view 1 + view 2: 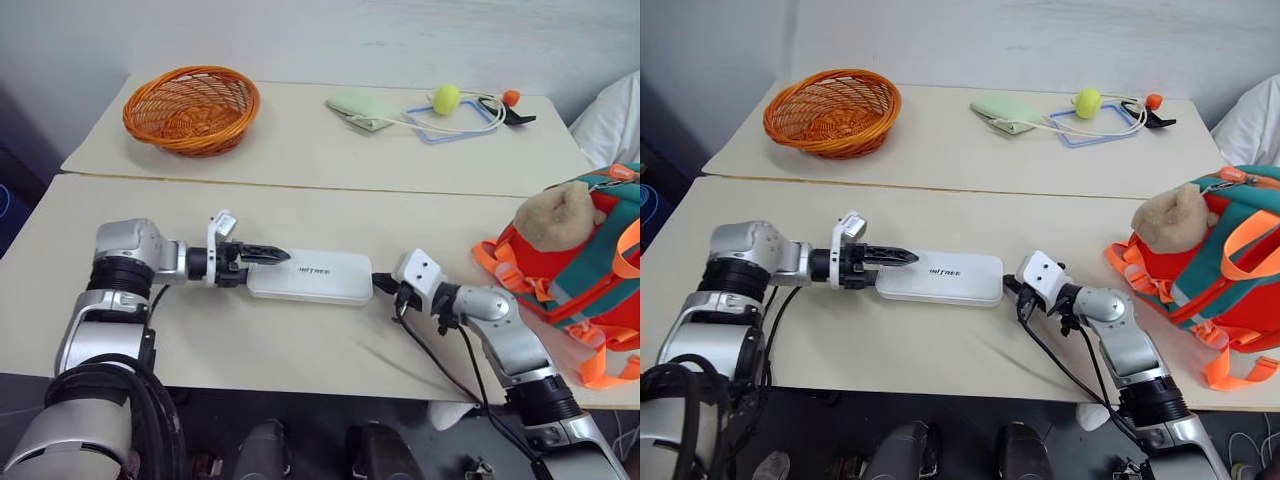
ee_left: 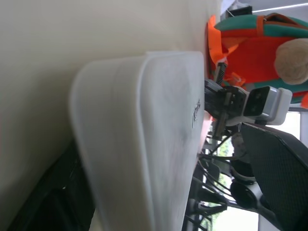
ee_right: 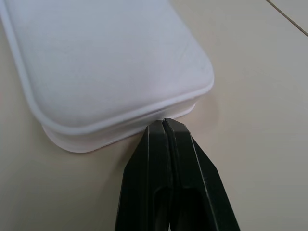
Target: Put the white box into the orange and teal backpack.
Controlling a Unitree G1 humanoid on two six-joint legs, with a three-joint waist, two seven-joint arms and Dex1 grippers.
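The white box (image 1: 312,274) lies flat on the near tabletop (image 1: 250,350), long side running left to right. It is smooth hard plastic with rounded corners, a raised lip round its top edge and small dark lettering on top.

The left gripper (image 1: 268,256) points right along the box's left end, one black ridged finger lying over the top face; its jaws are spread, with the box's end between them in the left wrist view, though a firm grip cannot be told.

The right gripper (image 3: 164,126) sits at the box's right end, its smooth black jaws pressed together, tips touching the lip and holding nothing.

The backpack (image 1: 575,262) rests at the right edge of the tabletop, well apart from the box: orange-red fabric with teal bands, bright orange webbing straps, and a tan plush toy (image 1: 555,214) on top.

On the far tabletop stand a round orange wicker basket (image 1: 191,108) at the left, a soft pale green pouch (image 1: 365,107), and a yellow ball (image 1: 446,98) beside a blue wire frame (image 1: 455,127).
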